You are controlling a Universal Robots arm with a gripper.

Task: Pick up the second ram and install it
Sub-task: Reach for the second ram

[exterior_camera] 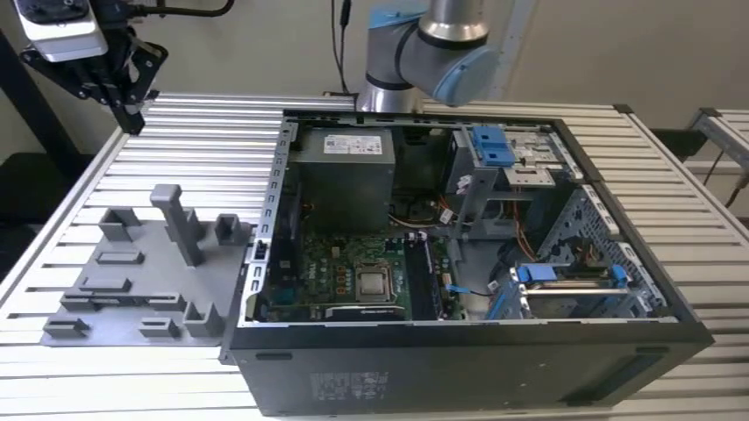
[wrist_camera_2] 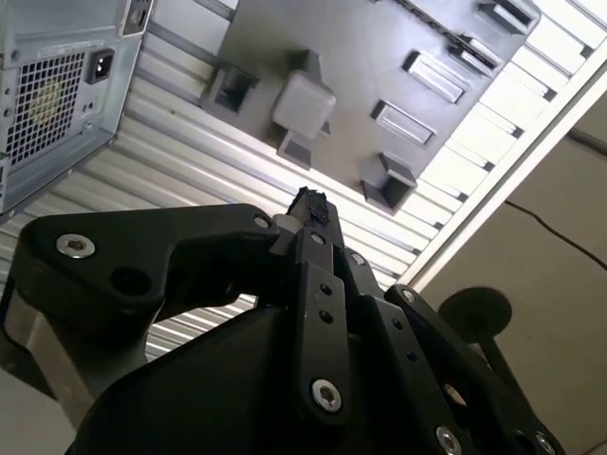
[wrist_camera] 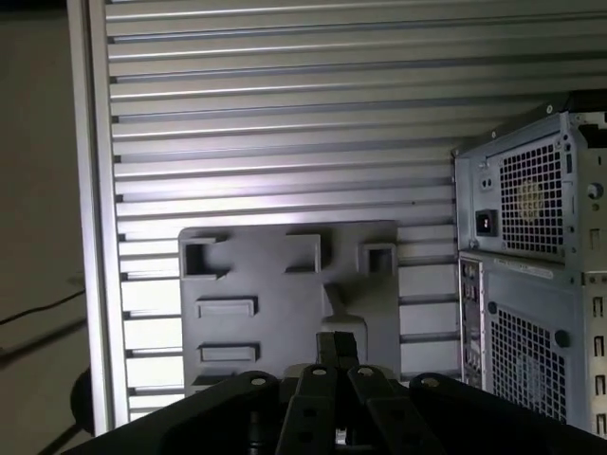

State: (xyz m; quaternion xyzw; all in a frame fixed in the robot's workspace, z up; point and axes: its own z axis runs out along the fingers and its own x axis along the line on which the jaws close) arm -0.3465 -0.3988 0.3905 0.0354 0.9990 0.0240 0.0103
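Observation:
My gripper [exterior_camera: 126,118] hangs high over the far corner of the slatted table at the exterior view's left, well above the grey plastic tray [exterior_camera: 129,281]. Its black fingers come together at the tips with nothing between them, seen in the second wrist view [wrist_camera_2: 309,204] and in the first wrist view [wrist_camera: 340,343]. The tray [wrist_camera: 275,284] lies below the gripper, two of its holders holding a thin ram stick. The second ram is in the tray. Inside the open computer case [exterior_camera: 468,360] lies the green motherboard [exterior_camera: 339,263] with its silver processor [exterior_camera: 374,282] and dark slots [exterior_camera: 424,276] beside it.
The arm's base [exterior_camera: 427,53] stands behind the case at the back of the table [exterior_camera: 199,140]. The case's rear panel with fan grilles [wrist_camera: 531,246] rises beside the tray. The table edge and the floor [wrist_camera: 38,284] lie beyond the tray.

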